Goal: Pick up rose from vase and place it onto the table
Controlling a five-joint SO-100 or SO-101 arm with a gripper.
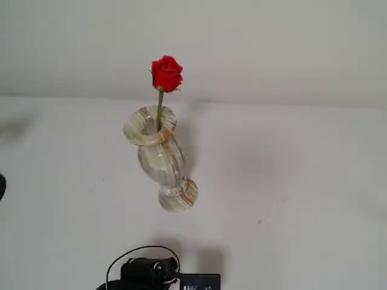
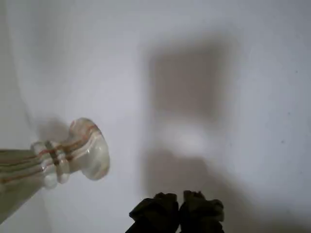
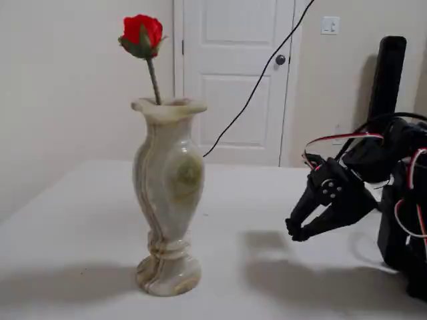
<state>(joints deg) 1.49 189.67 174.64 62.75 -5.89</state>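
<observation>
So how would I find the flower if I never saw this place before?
Look at the big white table; the only tall thing standing on it is a cream-and-beige banded stone vase. A thin stem sticks straight up out of its wide mouth, and on top sits the rose. It is the only bright red thing anywhere, well away from the black robot gripper.

Soft, even indoor light; the wrist view looks hazy, with broad blurred shadows on the table [image 2: 252,97].

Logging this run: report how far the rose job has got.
Nothing done yet: the rose stands upright in the vase. The hand is shut and empty, low over the table, apart from the vase. Left: reach, grip the stem, lift out, lay it down.
</observation>
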